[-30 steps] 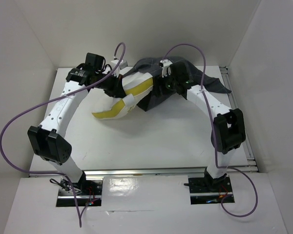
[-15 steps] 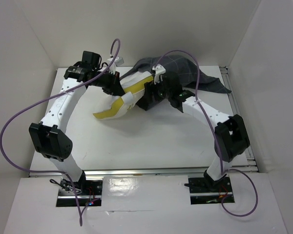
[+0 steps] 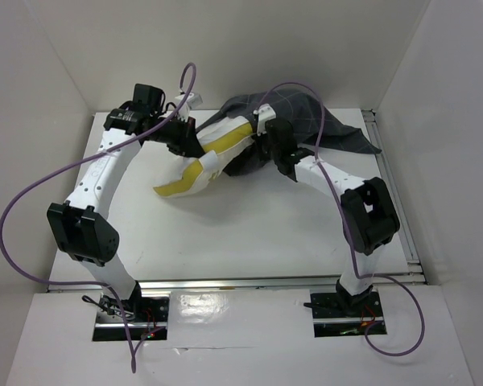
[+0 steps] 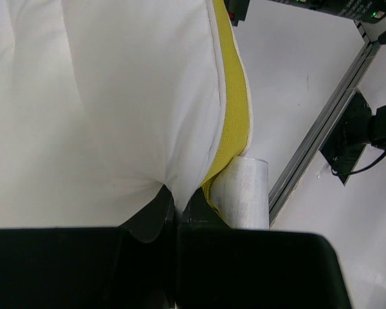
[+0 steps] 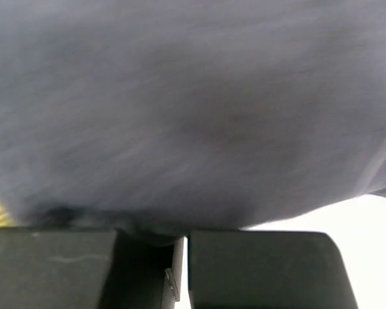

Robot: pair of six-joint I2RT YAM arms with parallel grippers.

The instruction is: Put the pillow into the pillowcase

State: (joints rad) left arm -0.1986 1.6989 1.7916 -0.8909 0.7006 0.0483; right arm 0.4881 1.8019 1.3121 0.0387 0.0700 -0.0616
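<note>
**Q:** Where does the pillow sit right now?

**A:** The pillow (image 3: pixel 213 131) is held up by my left gripper just left of the pillowcase (image 3: pixel 306 112), and its far end touches the case's near-left edge. As far as I can tell, none of it is properly inside yet. Its long axis runs on a diagonal, with the far end pointing into the pillowcase and the other end trailing away from it toward my left arm's side. The yellow band (image 3: pixel 225 143) follows that same line along the edge facing my bases.

**Q:** And your grippers?

**A:** My left gripper (image 4: pixel 178 203) is pinched tight on a fold of the white cover beside the yellow band, on the side of the pillow away from the pillowcase. My right gripper (image 5: pixel 182 248) is at the case's near-left edge, next to the pillow's leading end. Its fingers are drawn almost together with dark cloth bunched over them, so I judge that it has the fabric. I can't tell whether it caught one layer or both.

**Q:** How do you do this step well?

**A:** If only the top layer is pinched, I should lift it up and away so the mouth gapes. Then my left arm feeds the pillow along its own long axis, leading corner first, straight into the pillowcase. Pushing sideways would just bunch the cloth. If both layers are caught, the mouth stays shut and I'd need to regrip.
</note>
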